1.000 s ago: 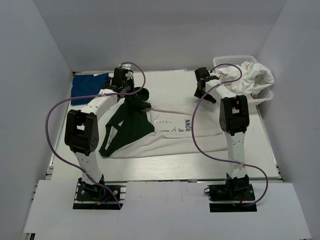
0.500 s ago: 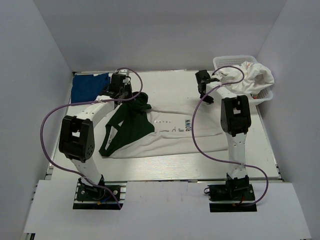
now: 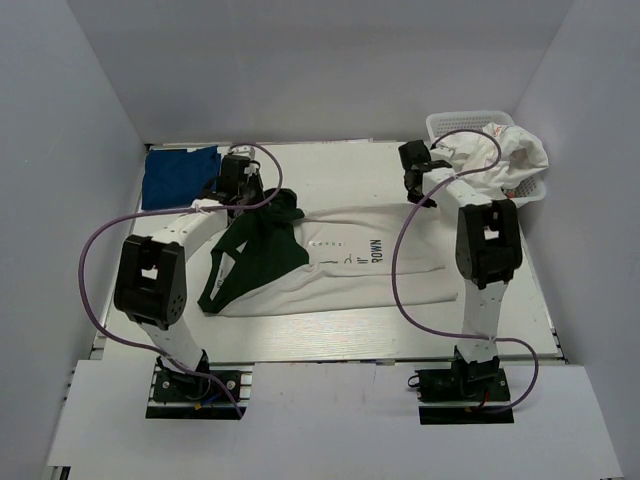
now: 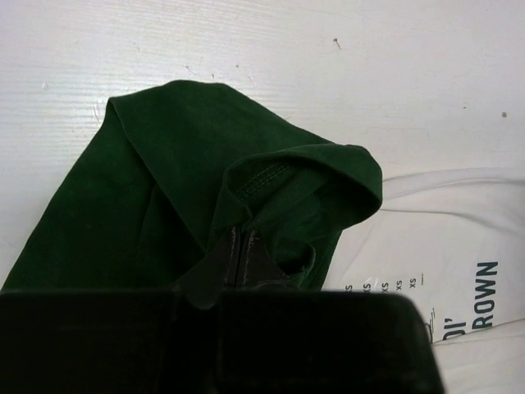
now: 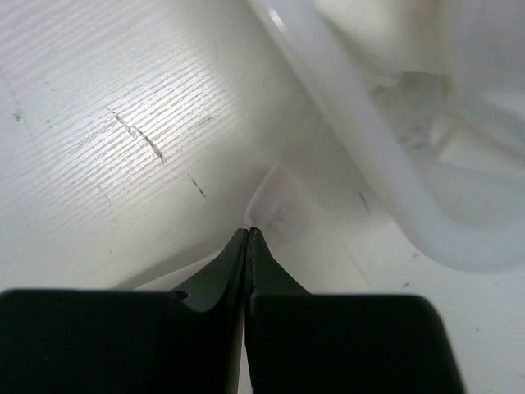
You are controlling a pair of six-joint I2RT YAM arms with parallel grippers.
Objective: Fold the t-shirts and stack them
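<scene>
A white t-shirt (image 3: 350, 265) with dark green sleeves lies spread across the middle of the table, its "BROWN" print (image 4: 486, 294) facing up. My left gripper (image 3: 246, 196) is shut on a bunched fold of the green sleeve (image 4: 205, 164), with its fingertips (image 4: 242, 234) pinching the cloth. At the shirt's far right corner, beside the basket, my right gripper (image 3: 420, 194) is shut (image 5: 248, 231), and a thin white corner of the shirt (image 5: 283, 201) pokes out past its tips. A dark blue t-shirt (image 3: 178, 172) lies at the far left corner.
A white plastic basket (image 3: 460, 118) stands at the far right, heaped with more white t-shirts (image 3: 512, 150); its rim (image 5: 369, 156) is just right of my right fingers. White walls close in the table on three sides. Purple cables loop over both arms.
My right gripper has gone from open to shut and shifted slightly right, towards the basket. The left arm has drifted a little towards the near edge, still holding the green sleeve.
</scene>
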